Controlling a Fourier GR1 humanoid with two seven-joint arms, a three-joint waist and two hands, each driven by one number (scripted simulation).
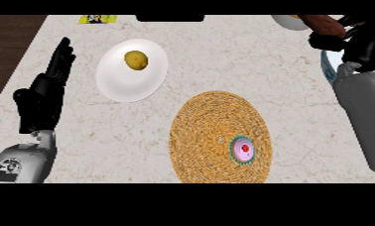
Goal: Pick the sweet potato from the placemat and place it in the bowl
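Right hand (338, 36) curled round the sweet potato (322, 24), bowl (287, 22) rim just left of it. Left hand (45, 88) spread, resting. Marble counter (219, 56): woven placemat (209, 131) between the hands, plate (117, 84) nearer the left.

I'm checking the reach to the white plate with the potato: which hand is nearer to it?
Left. The left hand rests open just beside the plate; the right hand is far across the counter, holding the sweet potato.
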